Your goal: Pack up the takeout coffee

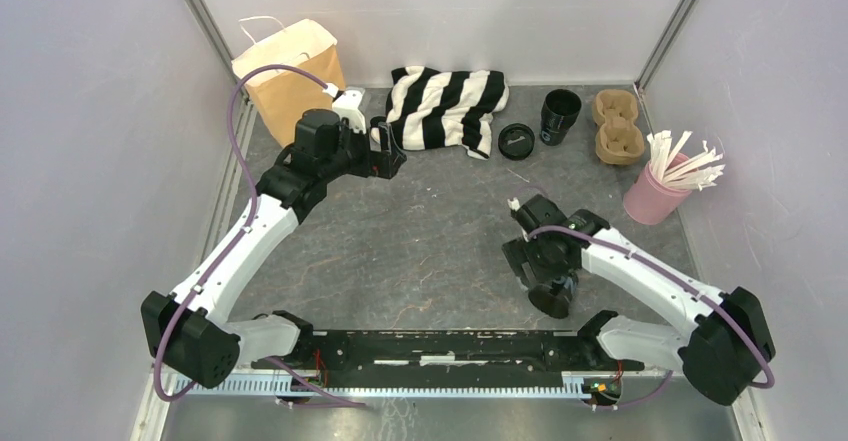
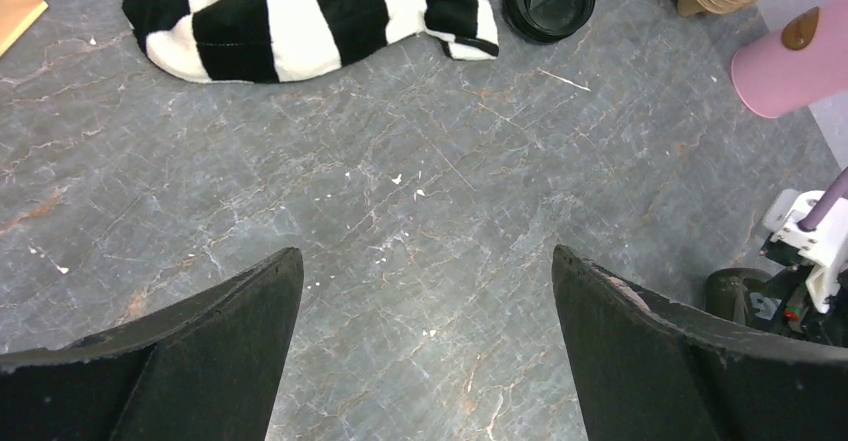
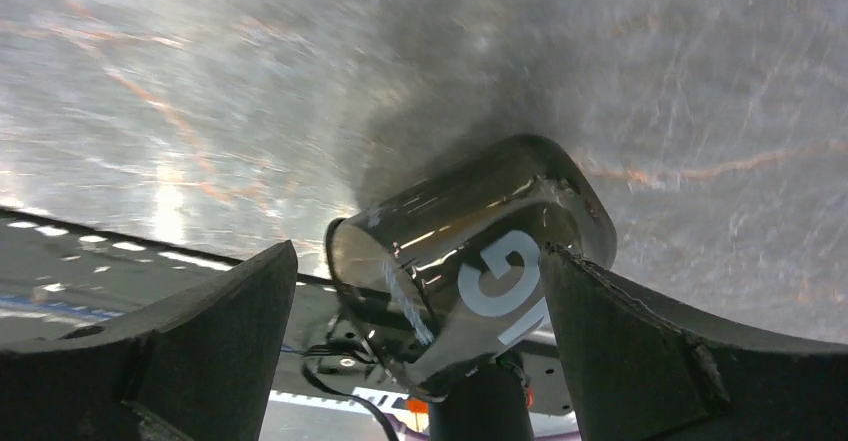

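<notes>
**One lidless cup between open fingers, the bag well apart at the far corner**

Two fingers of the right end effector (image 3: 420,253) stand either side of the takeout coffee (image 3: 470,261), and the cup's black wall runs in behind the right-hand finger. In the right wrist view the cup and its white letter are crisp while the worktop (image 1: 430,231) behind them is smeared. Even so, the cup is merely straddled rather than clamped and carried. In the top view it sits lower right of centre, close to the arm bases. It lies slanted across the wrist frame, and whether it is tipped in fact cannot be told.

The left end effector (image 2: 428,256) is spread wide over bare worktop with nothing between its fingers. In the top view it sits at upper left, between the brown paper bag (image 1: 285,71) and the striped cloth (image 1: 445,106). Probably it waits there to steady the bag or open it.

The bag stands upright in the upper left corner. Whether its mouth is open cannot be told. The left forearm crosses in front of the bag, so it is the main obstacle on the cup's way there.

Along the upper right lie a loose lid (image 1: 516,141), a lidless black cup (image 1: 560,116), a cardboard carrier (image 1: 617,126) and a pink cup of stirrers (image 1: 655,196). All of these sit away from the path.
</notes>
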Robot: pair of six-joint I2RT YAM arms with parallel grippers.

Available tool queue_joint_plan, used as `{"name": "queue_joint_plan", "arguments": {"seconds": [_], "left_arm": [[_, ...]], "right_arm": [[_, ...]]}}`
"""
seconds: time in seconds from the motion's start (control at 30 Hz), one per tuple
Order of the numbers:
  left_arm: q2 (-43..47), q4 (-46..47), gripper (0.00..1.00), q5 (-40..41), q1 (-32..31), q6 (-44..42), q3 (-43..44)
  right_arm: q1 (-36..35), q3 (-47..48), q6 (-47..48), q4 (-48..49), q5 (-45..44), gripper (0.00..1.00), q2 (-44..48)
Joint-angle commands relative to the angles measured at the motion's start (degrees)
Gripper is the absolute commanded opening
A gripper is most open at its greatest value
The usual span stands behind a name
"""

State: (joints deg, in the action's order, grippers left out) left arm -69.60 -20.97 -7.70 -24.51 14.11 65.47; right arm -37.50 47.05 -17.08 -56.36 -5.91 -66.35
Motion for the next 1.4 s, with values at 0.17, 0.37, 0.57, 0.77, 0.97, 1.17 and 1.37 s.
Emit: {"name": "queue_joint_plan", "arguments": {"seconds": [0.17,0.37,0.57,0.77,0.97,1.17,1.37], "left_arm": [[2.4,-2.56,1.0,-2.31,-0.19,2.82,0.66],[2.77,-2.52,1.0,-2.6,-0.4,3.07,0.58],[3.25,-2.19,1.0,-2.58,-0.76,2.95,-0.34],[3.17,-2.14,1.0,-2.61,-1.06,3.0,-0.52],[2.79,-1.97,1.0,-2.84,-1.17,3.2,-0.52],[2.46,-1.95,1.0,-2.77,-1.17,3.11,-0.14],[2.21,-2.24,1.0,-2.04,-1.16,2.34,0.29]], "right_arm": [[-0.09,-7.6,-11.41,4.3,-5.69,0.97,6.48],[-0.08,-4.74,-12.98,1.02,-8.92,0.97,7.12],[-0.29,-0.01,-9.1,-3.83,-5.52,0.98,8.84],[-0.42,0.78,-6.27,-11.95,-1.41,0.98,10.75],[-0.62,-0.9,-3.58,-13.29,-3.35,0.98,12.77],[-2.54,-3.05,-4.49,-5.03,-8.27,0.89,9.75],[-13.07,-1.33,-8.77,-3.49,-23.0,0.83,4.3]]}}
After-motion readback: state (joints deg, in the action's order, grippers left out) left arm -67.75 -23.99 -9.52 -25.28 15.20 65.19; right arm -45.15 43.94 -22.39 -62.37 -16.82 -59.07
